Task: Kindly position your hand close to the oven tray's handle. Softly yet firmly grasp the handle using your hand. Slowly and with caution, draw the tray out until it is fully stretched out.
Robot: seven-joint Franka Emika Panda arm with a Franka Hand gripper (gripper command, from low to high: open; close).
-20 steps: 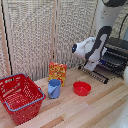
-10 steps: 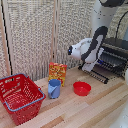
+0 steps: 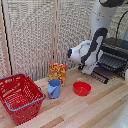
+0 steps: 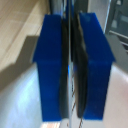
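Observation:
The dark grey oven (image 3: 116,50) stands at the exterior view's right edge. Its oven tray (image 3: 106,70), a dark rack of thin bars, sticks out of the front towards the table's middle. My white arm (image 3: 87,52) bends down over the tray's front edge (image 3: 98,76), and my hand's fingers are hidden there behind the arm. In the wrist view my gripper (image 4: 72,65) fills the frame. Its two dark-blue fingers (image 4: 50,65) are pressed together on a thin dark bar (image 4: 71,45), the tray's handle.
A red bowl (image 3: 82,88) lies just in front of the tray. A blue cup (image 3: 54,88) and an orange box (image 3: 57,72) stand further to the exterior view's left, and a red basket (image 3: 20,97) beyond them. A slatted screen (image 3: 40,35) backs the table.
My arm's wrist has shifted a little towards the exterior view's left and downward, away from the oven. The tray stays stuck out in front of the oven.

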